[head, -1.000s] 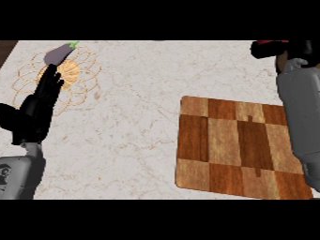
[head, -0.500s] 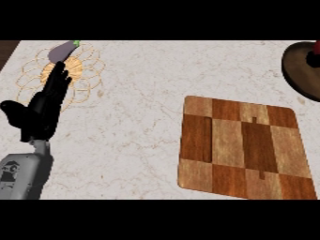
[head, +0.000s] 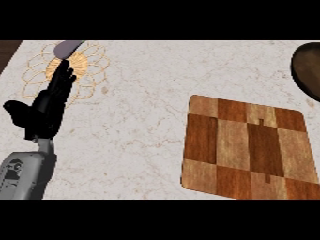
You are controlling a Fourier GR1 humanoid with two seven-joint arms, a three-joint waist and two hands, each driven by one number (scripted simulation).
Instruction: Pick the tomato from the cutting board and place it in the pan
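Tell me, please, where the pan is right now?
In the head view the pan sits at the upper right edge, partly cut off, just beyond the cutting board's far right corner.

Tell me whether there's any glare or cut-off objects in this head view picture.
Head view: no glare, even flat light on the white marbled counter; the checkered wooden cutting board is slightly cropped by the bottom edge; the dark round pan is cropped by the right edge; the black left hand partly hides a wire trivet.

Cutting board right, left hand open
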